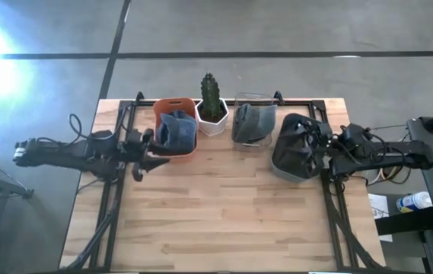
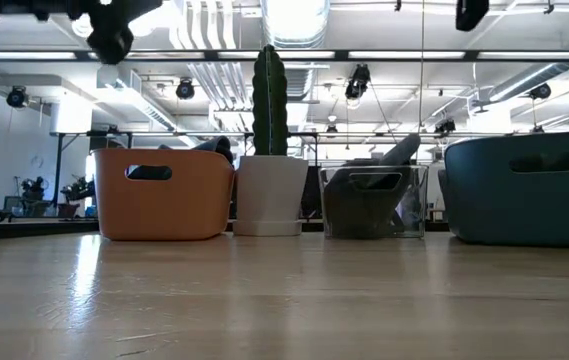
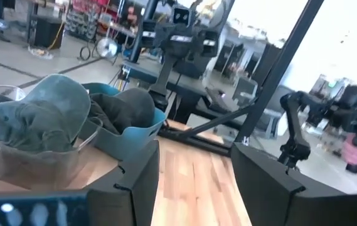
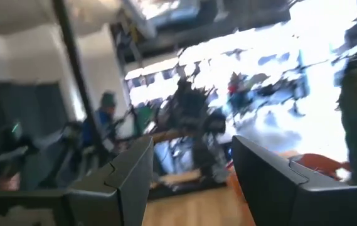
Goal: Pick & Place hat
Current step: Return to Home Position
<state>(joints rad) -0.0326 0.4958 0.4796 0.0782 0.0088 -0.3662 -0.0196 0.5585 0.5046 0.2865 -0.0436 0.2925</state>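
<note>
Now, left hand spread beside orange bin, right hand spread, empty

Upright green cactus in a white pot near the far edge of the wooden table

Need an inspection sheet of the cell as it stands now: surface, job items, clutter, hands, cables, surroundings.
Surface: wooden table, front area bare.
Job's things: dark blue cap in orange bin; gray cap in transparent bin; dark bin on the right holds dark caps.
Clutter: cactus in white pot, between the orange and transparent bins.
Grippers: left hand open, raised beside the orange bin; right hand open, raised over the dark bin.
Cables: loose loops by the left arm; wires under the right arm.
Surroundings: concrete floor; small container right of the table.
</note>
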